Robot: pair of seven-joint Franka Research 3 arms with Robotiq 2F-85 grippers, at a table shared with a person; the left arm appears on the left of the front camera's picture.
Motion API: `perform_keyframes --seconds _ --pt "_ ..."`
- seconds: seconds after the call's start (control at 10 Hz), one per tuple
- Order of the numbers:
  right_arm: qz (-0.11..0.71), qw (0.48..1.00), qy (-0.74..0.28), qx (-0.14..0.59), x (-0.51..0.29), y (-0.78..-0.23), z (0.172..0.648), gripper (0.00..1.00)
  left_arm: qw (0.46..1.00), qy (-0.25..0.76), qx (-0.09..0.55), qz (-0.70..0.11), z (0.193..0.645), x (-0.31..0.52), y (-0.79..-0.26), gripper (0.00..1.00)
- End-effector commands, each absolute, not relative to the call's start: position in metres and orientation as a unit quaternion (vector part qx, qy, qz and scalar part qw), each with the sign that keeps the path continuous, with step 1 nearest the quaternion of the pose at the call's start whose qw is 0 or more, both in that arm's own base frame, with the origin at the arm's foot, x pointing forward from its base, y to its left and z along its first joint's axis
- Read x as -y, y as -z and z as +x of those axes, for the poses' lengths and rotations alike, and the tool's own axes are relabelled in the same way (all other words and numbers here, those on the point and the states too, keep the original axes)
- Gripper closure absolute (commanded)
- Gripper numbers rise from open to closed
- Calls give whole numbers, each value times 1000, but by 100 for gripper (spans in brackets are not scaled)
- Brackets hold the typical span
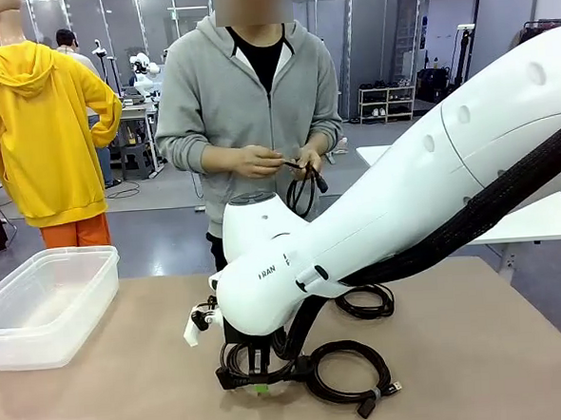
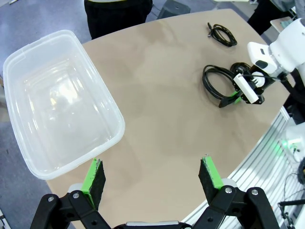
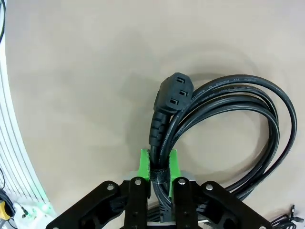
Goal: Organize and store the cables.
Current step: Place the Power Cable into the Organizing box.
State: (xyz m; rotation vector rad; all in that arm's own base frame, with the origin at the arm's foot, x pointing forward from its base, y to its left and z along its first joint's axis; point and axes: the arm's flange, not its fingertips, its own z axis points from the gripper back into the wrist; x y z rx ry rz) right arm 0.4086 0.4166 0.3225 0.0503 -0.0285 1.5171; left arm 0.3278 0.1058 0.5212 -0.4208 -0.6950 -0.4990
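coiled black cable point(image 3: 228, 124) lain on table point(image 3: 71, 71), pinched beside its plug between right gripper point(image 3: 158, 164) pads. second coil point(image 1: 365, 302) seen at its 3 o'clock. third cable point(image 1: 303, 188) held in person's hands point(image 1: 258, 161). left gripper point(image 2: 152, 179) spread wide, nothing held, clear bin point(image 2: 19, 138) at its 10 o'clock.

Showing dark letters "FRAN" on the white right arm point(image 1: 394, 203), near its wrist. Carrying tiny pale print along the black cable point(image 3: 238, 88), too small for reading.
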Motion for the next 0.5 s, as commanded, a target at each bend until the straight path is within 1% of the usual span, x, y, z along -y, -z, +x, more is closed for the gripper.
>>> perform_keyframes --seconds 0.0,0.1,0.2,0.3,0.4 --pt "15 736 -677 19 -414 -328 401 74 885 248 336 -207 327 -108 -521 0" --pt "21 737 -675 22 -414 -330 400 58 885 248 336 -207 327 -108 -521 0" --pt "19 736 -676 28 -414 -336 399 48 885 248 336 -207 327 -108 -521 0" --pt "17 737 -675 28 -415 -339 398 33 885 248 336 -207 327 -108 -521 0" --pt "18 738 -675 26 -414 -342 396 23 885 248 336 -207 327 -108 -521 0"
